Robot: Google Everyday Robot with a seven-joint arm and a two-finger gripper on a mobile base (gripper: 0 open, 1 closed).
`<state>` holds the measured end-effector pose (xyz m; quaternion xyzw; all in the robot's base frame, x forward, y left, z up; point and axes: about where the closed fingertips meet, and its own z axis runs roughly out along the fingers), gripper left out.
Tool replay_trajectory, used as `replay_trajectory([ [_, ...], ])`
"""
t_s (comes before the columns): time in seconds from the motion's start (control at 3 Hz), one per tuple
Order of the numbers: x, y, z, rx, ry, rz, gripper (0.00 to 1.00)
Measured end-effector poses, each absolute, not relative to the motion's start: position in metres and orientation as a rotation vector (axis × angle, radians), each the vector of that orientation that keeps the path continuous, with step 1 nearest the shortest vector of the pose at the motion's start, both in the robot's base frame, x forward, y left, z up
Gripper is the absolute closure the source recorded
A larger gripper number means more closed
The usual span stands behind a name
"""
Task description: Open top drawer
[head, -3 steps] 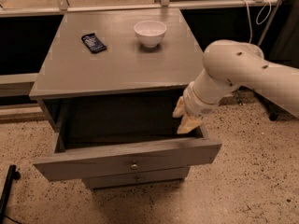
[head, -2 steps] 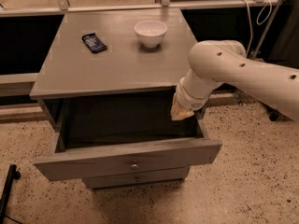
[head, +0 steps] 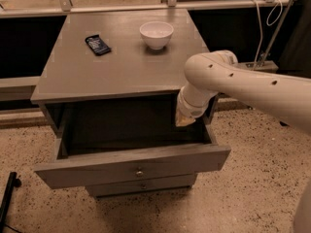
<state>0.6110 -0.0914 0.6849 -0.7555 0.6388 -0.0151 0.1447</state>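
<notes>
The grey top drawer (head: 97, 168) stands pulled far out of the grey cabinet, its dark inside showing. Its small round metal knob (head: 139, 173) sits at the centre of the long front panel. My gripper (head: 183, 121) hangs at the end of the white arm, above the right rear part of the open drawer, just under the cabinet top's front edge. It touches neither the knob nor the front panel.
On the cabinet top (head: 121, 57) stand a white bowl (head: 156, 34) and a flat dark blue packet (head: 97, 44). A lower drawer front (head: 141, 185) shows beneath. A metal rail and cables stand behind; speckled floor lies all around.
The arm has swung left and downward, bringing the gripper from the drawer's right front corner toward the cabinet's opening. The drawer stays pulled out.
</notes>
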Motion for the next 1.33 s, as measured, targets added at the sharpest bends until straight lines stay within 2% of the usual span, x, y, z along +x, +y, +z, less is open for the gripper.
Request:
replay_trajectory([
  [0.67, 0.554, -0.061, 0.618, -2.234, 1.862, 0.189, 1.0],
  [1.33, 0.54, -0.068, 0.622, -2.18, 1.85, 0.25, 1.0],
])
